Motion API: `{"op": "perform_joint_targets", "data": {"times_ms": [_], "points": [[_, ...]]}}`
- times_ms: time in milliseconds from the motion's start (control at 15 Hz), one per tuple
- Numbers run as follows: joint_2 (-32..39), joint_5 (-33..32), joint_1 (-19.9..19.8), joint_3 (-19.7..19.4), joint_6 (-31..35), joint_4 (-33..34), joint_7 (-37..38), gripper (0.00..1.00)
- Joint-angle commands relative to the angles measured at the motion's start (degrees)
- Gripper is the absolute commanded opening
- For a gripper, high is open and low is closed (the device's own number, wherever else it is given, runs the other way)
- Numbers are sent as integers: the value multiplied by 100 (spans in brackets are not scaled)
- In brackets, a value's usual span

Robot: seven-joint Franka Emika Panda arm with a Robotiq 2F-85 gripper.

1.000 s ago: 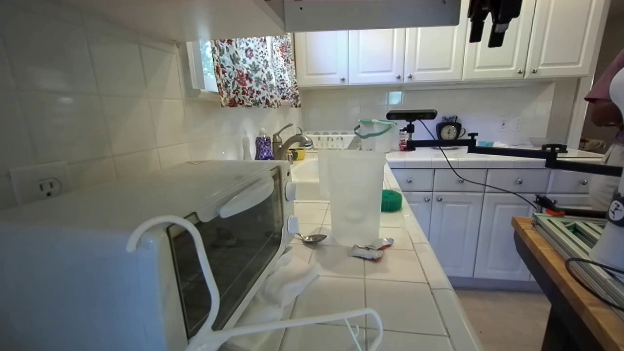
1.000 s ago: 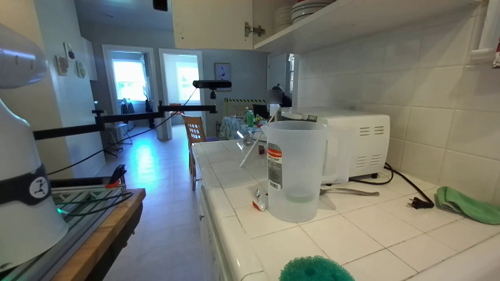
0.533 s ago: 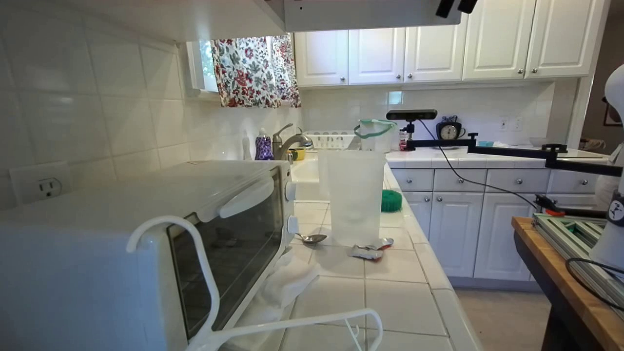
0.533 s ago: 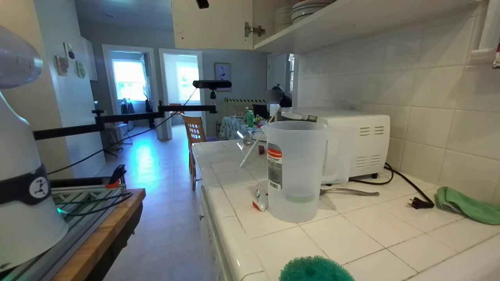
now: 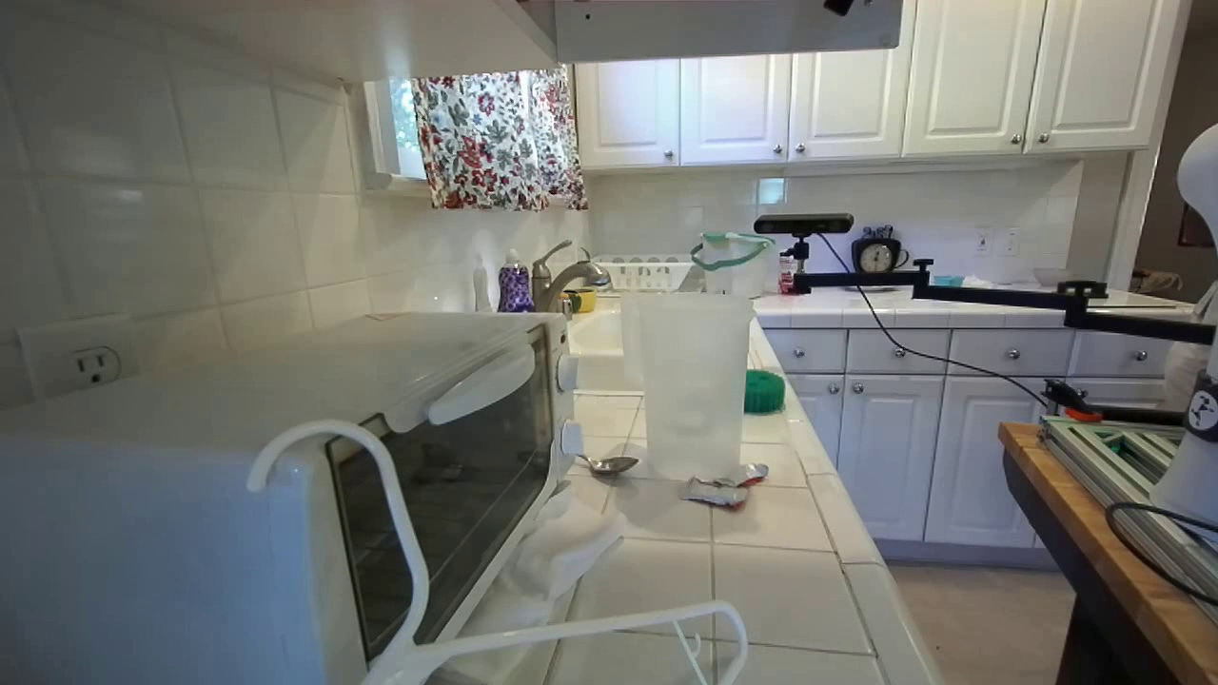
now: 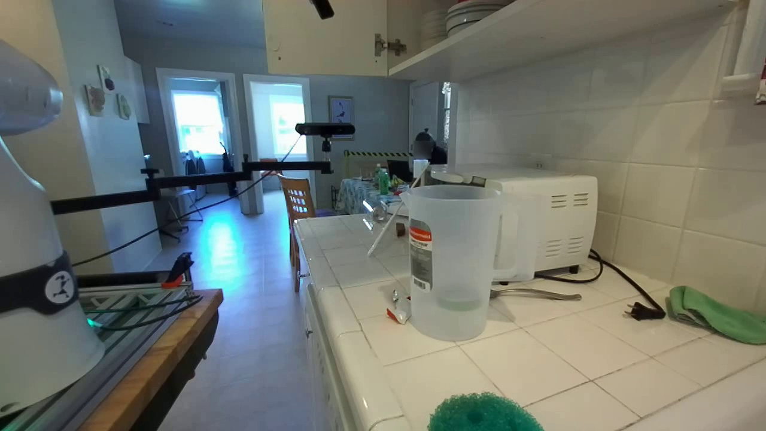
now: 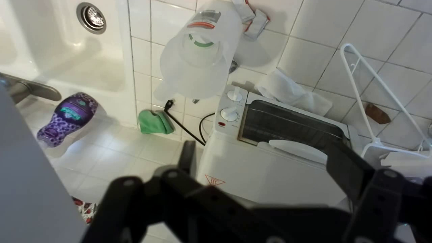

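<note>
Jaws spread wide above the toaster oven (image 7: 266,165), pitcher (image 6: 452,257) just off its end

In the wrist view we're looking down past the jaws, and they're released: one shows at each side with a big gap between, and through it we get the oven's white top and handle. In an exterior view we only catch a dark tip at the upper edge, in front of an open cabinet door (image 6: 335,45), way above the oven.

The oven sits on the counter (image 6: 538,365) near the tiled wall (image 6: 628,120), knob end toward the pitcher. The pitcher's upright, with a spoon (image 5: 609,464) beside it and small foil packets (image 5: 718,493) close to its base. We've got a green scrubber (image 5: 764,392) further along, toward the sink (image 7: 111,81). Past the oven's other end there's a tilted white hanger (image 5: 571,629); we can't tell what it's leaning on. A green cloth (image 7: 153,122) lies right by the plug (image 7: 169,104).
</note>
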Motion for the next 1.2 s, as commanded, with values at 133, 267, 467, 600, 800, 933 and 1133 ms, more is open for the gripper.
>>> {"op": "perform_joint_targets", "data": {"times_ms": [133,267,467,600,800,933,1133], "points": [[-11,-1,-41,16,187,-11,-91,100],[91,-134,-55,22,731,47,-185,100],[441,-128,11,-32,1835,267,-377,100],[777,-91,52,-37,2527,473,-473,100],[1367,-29,190,-46,3199,913,-690,100],[1734,-18,239,-3,3403,1267,-713,100],[2138,162,444,20,3386,1805,-752,100]]}}
